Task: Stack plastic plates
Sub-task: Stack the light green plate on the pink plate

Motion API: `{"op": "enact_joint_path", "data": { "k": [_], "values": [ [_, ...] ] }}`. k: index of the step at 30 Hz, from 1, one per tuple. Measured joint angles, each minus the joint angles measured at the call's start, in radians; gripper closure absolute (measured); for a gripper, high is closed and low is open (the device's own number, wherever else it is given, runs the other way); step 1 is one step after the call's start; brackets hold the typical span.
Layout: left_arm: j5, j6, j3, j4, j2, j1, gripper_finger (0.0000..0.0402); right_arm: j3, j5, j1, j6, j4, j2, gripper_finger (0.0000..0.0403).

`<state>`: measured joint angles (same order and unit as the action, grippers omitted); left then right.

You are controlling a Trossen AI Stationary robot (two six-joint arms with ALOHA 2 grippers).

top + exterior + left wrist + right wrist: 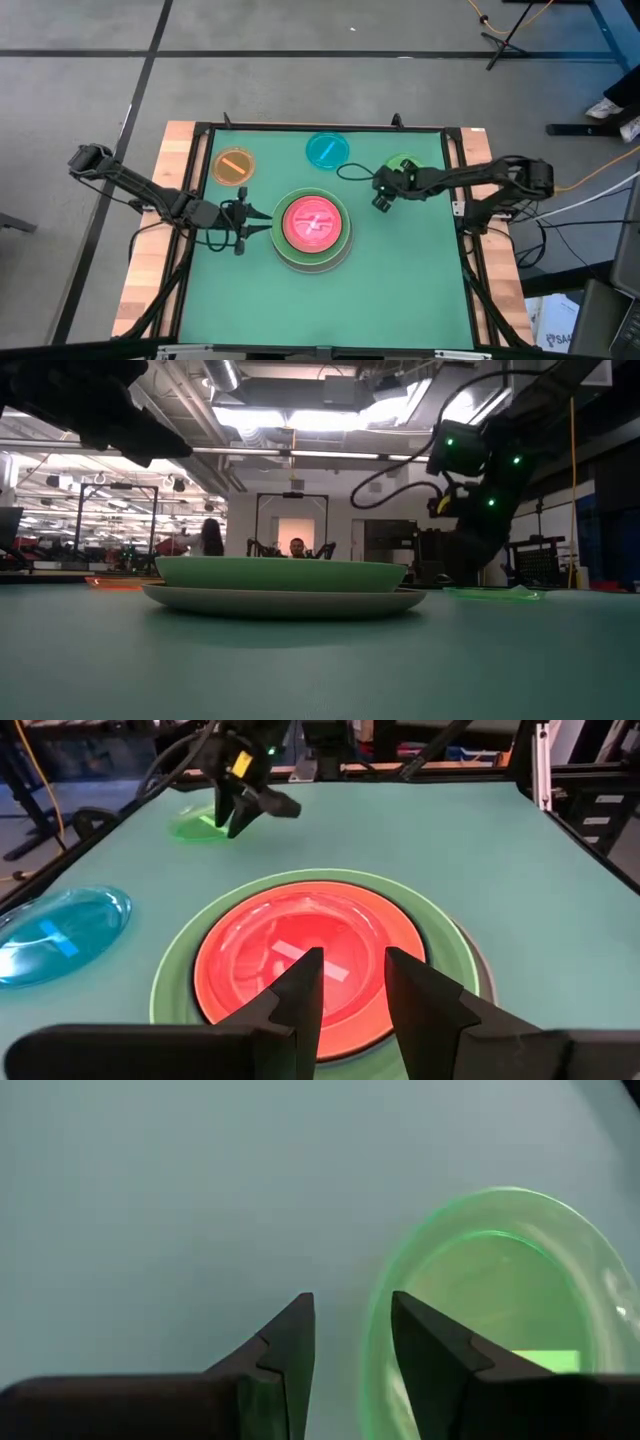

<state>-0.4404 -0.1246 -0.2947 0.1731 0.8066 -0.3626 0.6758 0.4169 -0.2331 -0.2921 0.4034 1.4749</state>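
Note:
A stack of plates (pixel 315 228) sits mid-table. A grey-white plate is at the bottom, then light green and dark green rims, with a salmon plate and a small pink one (pixel 310 955) on top. Small plates lie singly on the mat: orange (pixel 233 165), cyan (pixel 327 149) and lime (pixel 405 163). My left gripper (pixel 262 222) is open, raised just left of the stack, with its fingers (pixel 300 990) pointing at it. My right gripper (pixel 381 200) is open and hovers over the near-left rim of the lime plate (pixel 500 1280), clear of the table in the low view (pixel 450 500).
The green mat (pixel 400 290) is bare along the near side and right of the stack. A black frame rail (pixel 460 200) and wooden strips border the mat. A cable (pixel 350 172) loops over the far mat near the right arm.

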Motion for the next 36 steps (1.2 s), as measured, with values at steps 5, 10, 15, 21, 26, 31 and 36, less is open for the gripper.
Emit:
{"op": "enact_joint_path", "data": {
  "k": [5,10,15,21,26,31,36],
  "values": [
    [0.0,-0.004,0.0,-0.004,0.0,0.0,0.0299,0.0,0.009,-0.042,-0.023,-0.001,0.046,0.0276],
    [0.0,-0.004,0.0,-0.005,0.0,0.0,0.0299,0.002,0.018,-0.079,-0.05,-0.012,0.093,0.0277],
    [0.0,-0.004,0.0,-0.006,0.0,0.0,0.0299,0.003,0.014,-0.086,-0.045,-0.018,0.108,0.0309],
    [0.0,-0.004,0.0,-0.007,0.0,0.0,0.0299,0.003,0.014,-0.086,-0.023,-0.019,0.11,0.0393],
    [0.0,-0.004,0.0,-0.007,0.0,0.0,0.0299,0.003,0.02,-0.086,0.009,-0.018,0.109,0.0388],
    [0.0,-0.003,0.0,-0.007,0.0,0.0,0.0299,0.034,0.061,-0.019,0.071,0.011,0.097,0.0399],
    [0.0,-0.003,0.0,-0.007,0.0,0.0,0.0299,0.111,0.071,0.086,0.149,0.003,0.078,0.0401]
  ]
}}
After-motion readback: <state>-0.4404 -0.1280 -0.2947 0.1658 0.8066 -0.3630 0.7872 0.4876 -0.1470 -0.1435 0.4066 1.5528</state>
